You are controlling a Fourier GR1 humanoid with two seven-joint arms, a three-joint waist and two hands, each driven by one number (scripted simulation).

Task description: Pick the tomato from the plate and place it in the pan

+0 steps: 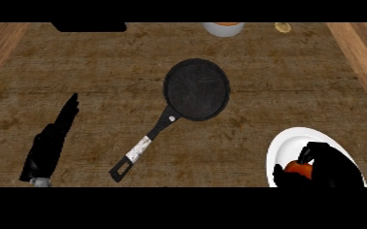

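Note:
A white plate [290, 145] lies at the lower right of the counter. On it sits the red tomato [299, 169], mostly covered by my right hand [331, 167], whose black fingers and thumb curl round it. A black pan [197, 89] with a silver and black handle [142, 147] lies in the middle, its handle pointing to the lower left. My left hand [49, 145] rests at the lower left with straight fingers pointing up, away from the pan and plate.
A white bowl [223, 28] with something orange in it stands at the far edge, and a small yellowish item [282, 27] lies to its right. A dark object [89, 26] sits at the far left. Wooden strips border both sides.

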